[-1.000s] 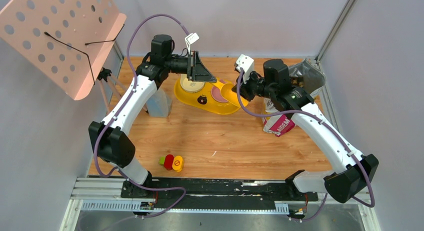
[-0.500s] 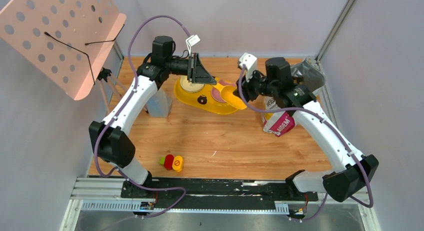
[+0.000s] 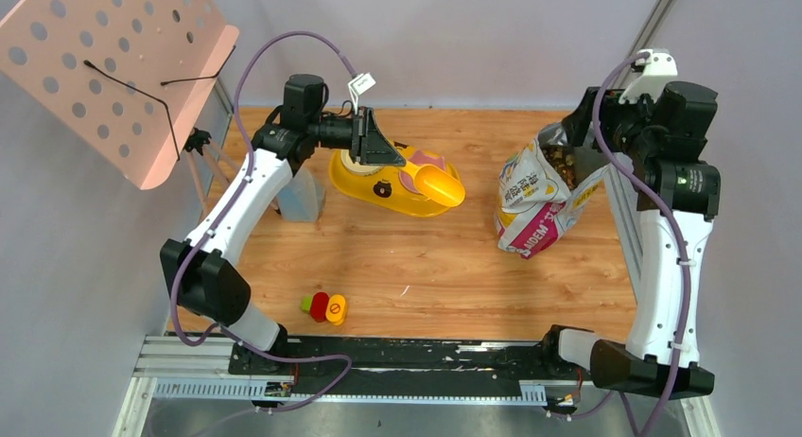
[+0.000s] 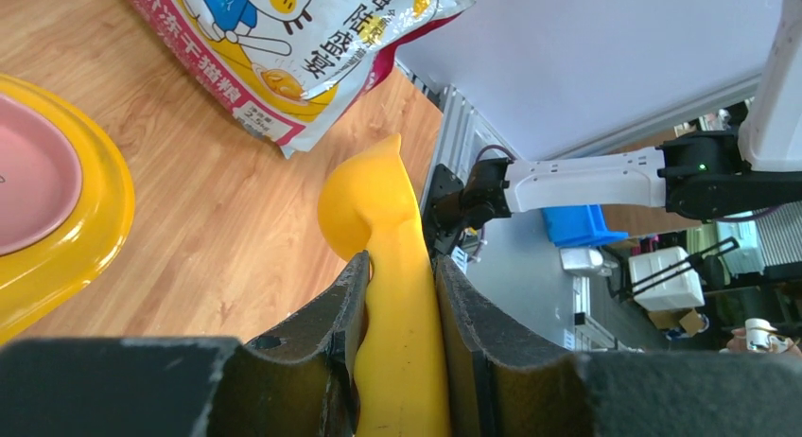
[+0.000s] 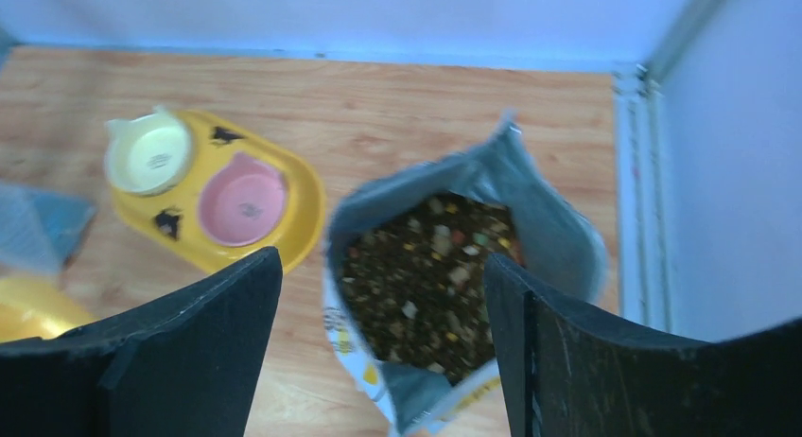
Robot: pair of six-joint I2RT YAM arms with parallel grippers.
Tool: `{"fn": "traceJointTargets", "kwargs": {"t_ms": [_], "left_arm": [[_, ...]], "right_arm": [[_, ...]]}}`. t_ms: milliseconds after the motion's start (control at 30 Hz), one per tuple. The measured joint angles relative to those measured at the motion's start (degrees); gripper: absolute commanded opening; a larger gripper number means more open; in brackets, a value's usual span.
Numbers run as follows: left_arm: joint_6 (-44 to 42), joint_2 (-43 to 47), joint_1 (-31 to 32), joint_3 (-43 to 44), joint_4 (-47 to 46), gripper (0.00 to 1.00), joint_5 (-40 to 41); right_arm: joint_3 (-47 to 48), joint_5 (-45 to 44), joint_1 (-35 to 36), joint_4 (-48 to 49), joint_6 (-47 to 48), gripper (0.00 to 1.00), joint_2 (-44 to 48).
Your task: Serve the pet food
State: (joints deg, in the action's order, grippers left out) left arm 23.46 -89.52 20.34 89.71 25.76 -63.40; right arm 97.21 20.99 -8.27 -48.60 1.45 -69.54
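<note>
pet food (image 5: 426, 286) | dark brown kibble — loose heap | inside open bag (image 5: 560, 236)

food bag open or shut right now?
Open. The right wrist view looks down into the bag through its spread mouth, and pet food shows inside.

one bag (image 3: 530, 186), one scoop (image 3: 440, 183), one feeder (image 3: 402, 202) with two bowls (image 5: 243, 198).

We see the feeding dish (image 3: 352, 186) at the back left of the tabletop (image 3: 426, 267) and the bag (image 3: 530, 205) to its right, with the pet food (image 5: 426, 276) inside. The scoop (image 3: 440, 183) is at the dish's right end, nearer the bag.
</note>
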Motion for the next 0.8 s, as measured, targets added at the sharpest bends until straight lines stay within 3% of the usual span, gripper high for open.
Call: {"fn": "traceJointTargets", "kwargs": {"t_ms": [233, 567, 667, 800], "left_arm": [[-0.22, 0.24, 0.0, 0.0, -0.17, 0.0, 1.2], [-1.81, 5.14, 0.17, -0.7, 0.26, 0.0, 1.81], [-4.04, 6.36, 0.22, -0.61, 2.1, 0.0, 2.82], [-7.82, 6.51, 0.26, 0.42, 6.1, 0.0, 5.03]], "right_arm": [[-1.14, -13.18, -5.46, -4.63, -0.48, 0.84, -4.13], [-2.67, -16.81, -8.07, -8.72, 0.39, 0.83, -12.09], [-2.69, -16.79, -8.37, -8.79, 0.57, 0.65, -13.75], [-2.54, -15.76, -8.46, -8.96, 1.95, 0.12, -16.35]]}}
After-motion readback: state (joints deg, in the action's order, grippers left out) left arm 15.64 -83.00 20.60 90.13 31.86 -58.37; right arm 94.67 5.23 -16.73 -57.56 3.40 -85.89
